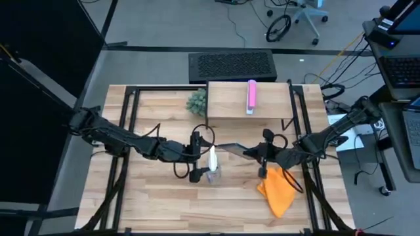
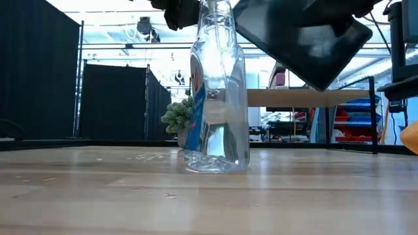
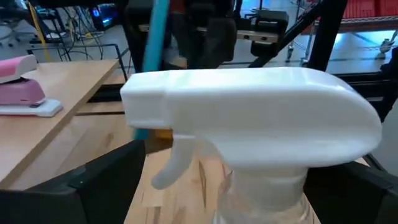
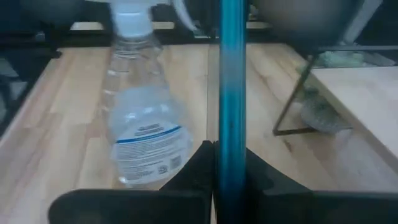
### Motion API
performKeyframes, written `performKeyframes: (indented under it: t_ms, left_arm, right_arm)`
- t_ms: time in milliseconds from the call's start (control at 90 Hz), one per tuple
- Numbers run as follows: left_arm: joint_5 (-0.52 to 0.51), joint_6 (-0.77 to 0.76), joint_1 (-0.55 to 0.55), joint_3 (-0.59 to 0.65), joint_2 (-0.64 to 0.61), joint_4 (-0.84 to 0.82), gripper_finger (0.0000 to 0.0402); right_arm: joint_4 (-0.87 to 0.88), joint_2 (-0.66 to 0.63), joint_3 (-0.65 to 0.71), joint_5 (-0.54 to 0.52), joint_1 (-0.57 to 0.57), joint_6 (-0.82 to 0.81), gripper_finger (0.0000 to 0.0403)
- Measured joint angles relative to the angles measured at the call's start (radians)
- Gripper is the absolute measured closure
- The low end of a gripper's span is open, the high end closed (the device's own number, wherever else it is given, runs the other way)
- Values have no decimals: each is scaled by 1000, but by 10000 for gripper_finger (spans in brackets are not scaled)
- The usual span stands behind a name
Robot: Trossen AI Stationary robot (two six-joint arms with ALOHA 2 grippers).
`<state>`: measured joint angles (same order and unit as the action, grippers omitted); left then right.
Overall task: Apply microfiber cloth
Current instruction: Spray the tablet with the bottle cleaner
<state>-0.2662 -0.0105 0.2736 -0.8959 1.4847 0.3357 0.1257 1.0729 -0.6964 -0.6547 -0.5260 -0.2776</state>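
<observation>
From where I stand I count 2 dark arms over the bench (image 1: 157, 196), 1 from each side. On the wood there is 1 clear spray bottle (image 1: 212, 167), 1 orange microfiber cloth (image 1: 278, 189), 1 dark tablet (image 1: 231, 149) held off the surface, 1 small green plant (image 1: 197, 102), and 1 raised wooden shelf (image 1: 230, 101) carrying 1 pink item (image 1: 251, 96).
</observation>
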Motion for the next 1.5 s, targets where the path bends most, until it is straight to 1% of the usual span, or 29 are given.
performKeyframes:
  t_ms: [67,200,289,367,422,467,556,611,778,844,922,1000,1189,1267,1333,1389,1500]
  left_arm:
    - [0,-1,1,0,0,11,20]
    - [-2,2,-1,0,2,47,20]
    - [0,-2,0,0,2,51,20]
    - [11,-3,3,0,2,41,20]
    - [14,-7,3,0,2,42,20]
    - [14,-7,2,0,2,44,20]
    - [15,-8,1,0,1,48,20]
    - [31,-8,1,0,1,47,20]
    - [34,-9,2,0,1,46,20]
    - [34,-9,2,0,1,47,23]
    - [33,-9,2,0,1,46,36]
    - [34,-10,2,0,1,43,60]
    - [31,-8,3,-1,1,40,148]
    - [33,3,3,-2,0,35,173]
    - [31,13,3,-2,-1,28,181]
    - [31,13,4,-2,-1,25,179]
    - [26,12,4,-2,-1,23,151]
  right_arm:
    - [-23,0,0,-4,-7,12,394]
    - [-76,0,0,-65,3,80,394]
    - [-132,0,-1,-78,49,146,394]
    - [-138,-1,-1,-88,92,190,394]
    - [-139,-1,0,-78,121,220,394]
    - [-148,-1,0,-42,149,240,394]
    - [-210,24,-1,133,238,261,394]
    - [-237,55,-1,219,287,262,394]
    - [-361,125,0,354,391,316,394]
    - [-393,138,0,406,414,318,394]
    - [-424,141,0,464,427,324,394]
    - [-459,139,0,480,429,327,394]
    - [-448,140,0,496,429,326,394]
    - [-448,140,0,497,429,327,394]
    - [-449,140,0,497,429,332,394]
    - [-449,140,0,497,429,339,394]
    - [-444,140,0,493,429,350,394]
